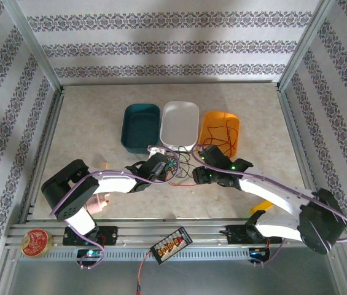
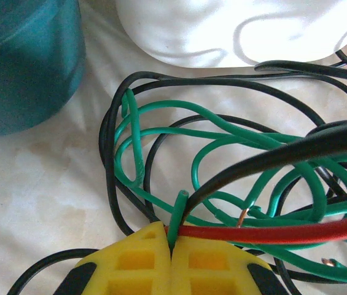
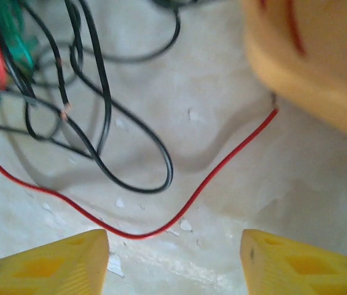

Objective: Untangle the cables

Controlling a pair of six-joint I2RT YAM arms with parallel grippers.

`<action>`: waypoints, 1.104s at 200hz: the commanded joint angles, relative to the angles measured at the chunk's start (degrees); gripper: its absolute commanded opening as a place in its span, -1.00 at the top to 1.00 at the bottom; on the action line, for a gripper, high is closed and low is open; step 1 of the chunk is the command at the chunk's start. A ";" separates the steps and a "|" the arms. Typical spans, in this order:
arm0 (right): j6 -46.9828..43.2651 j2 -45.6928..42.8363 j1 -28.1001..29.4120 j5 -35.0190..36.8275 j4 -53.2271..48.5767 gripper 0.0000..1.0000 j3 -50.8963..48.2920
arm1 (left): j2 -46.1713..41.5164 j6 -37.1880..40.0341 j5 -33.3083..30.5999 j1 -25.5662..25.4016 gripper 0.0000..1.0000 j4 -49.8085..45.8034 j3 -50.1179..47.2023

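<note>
Left wrist: left gripper [image 2: 172,237] pinches a green cable [image 2: 179,208], seemingly as anchor; right wrist: right gripper [image 3: 173,235] gapes above a red cable [image 3: 222,171].

Your left arm [image 1: 115,181] and right arm [image 1: 277,200]: white shells, black joints, trailing purple cables [image 1: 271,182], green lights [image 1: 231,167] lit, yellow square-pocketed fingers [image 2: 136,264].

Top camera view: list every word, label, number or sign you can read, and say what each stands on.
No text can be read.
Round red tin: marks on its lid, too small and blurred to read.
Black connector strip: no readable marking.
</note>
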 commanded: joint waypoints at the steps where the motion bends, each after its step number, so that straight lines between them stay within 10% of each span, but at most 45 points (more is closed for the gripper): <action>1: 0.35 3.98 0.81 -0.83 -1.09 -0.20 -0.46 | 1.25 0.26 -1.30 -0.50 1.00 -1.49 0.38; 96: 3.52 17.17 1.56 5.96 0.69 -0.10 1.92 | 1.22 0.06 -1.39 -0.50 1.00 -2.02 -0.09; 221: 6.59 12.48 1.66 12.00 -0.09 1.00 -0.96 | 1.69 -0.60 -1.48 -0.68 1.00 -1.59 -0.18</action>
